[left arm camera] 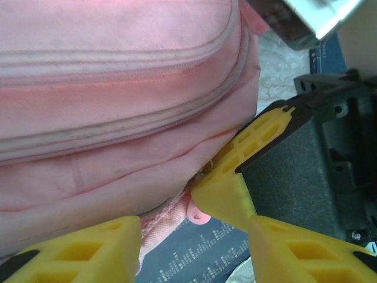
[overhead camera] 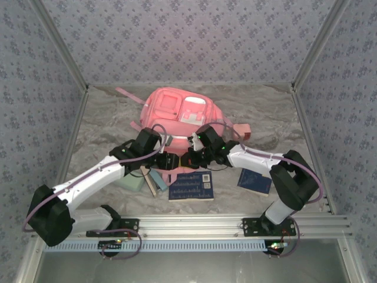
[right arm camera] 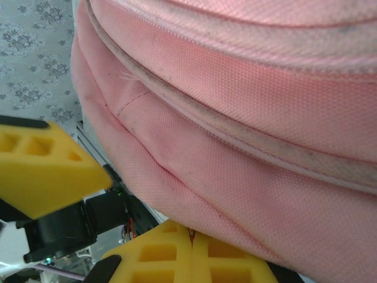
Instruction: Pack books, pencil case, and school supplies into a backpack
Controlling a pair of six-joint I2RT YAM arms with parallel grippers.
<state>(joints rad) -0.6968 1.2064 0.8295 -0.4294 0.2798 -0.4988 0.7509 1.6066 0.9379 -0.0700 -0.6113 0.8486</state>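
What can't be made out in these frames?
1. Top external: near edge of backpack, under left arm and right arm.
2. Left wrist: whether the shut right pincer holds anything; its fingertips cover the contact.
3. Top external: pencil case, partly under left arm.
4. Top external: navy book print, too small.

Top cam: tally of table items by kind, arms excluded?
Backpack: 1
Navy books: 2
Mint pencil case: 1
Tan piece, partly hidden, kind unclear: 1
Light-blue block: 1
Total: 6
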